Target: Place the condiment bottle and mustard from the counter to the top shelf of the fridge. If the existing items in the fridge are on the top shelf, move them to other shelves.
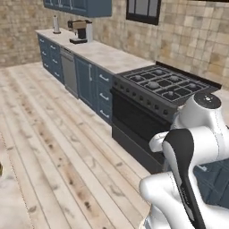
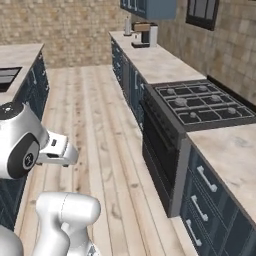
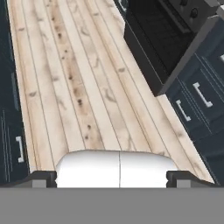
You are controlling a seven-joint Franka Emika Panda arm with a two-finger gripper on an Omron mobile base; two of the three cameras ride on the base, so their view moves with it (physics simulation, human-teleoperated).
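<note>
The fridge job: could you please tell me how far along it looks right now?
Nothing looks done yet. The gripper is open with nothing between its fingers, facing plank floor between dark cabinets. The views show the stove and the counter with a coffee machine. Fetching both bottles and loading the fridge remain.

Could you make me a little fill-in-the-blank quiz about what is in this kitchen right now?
1. The floor is made of pale ____ planks.
2. The stove beside the counter has a black ____ door below its burners.
3. At the far end of the counter stands a ____ machine.
4. The pincer hangs over the floor with its tips wide ____, holding nothing.

Missing words: wooden; oven; coffee; apart
</note>
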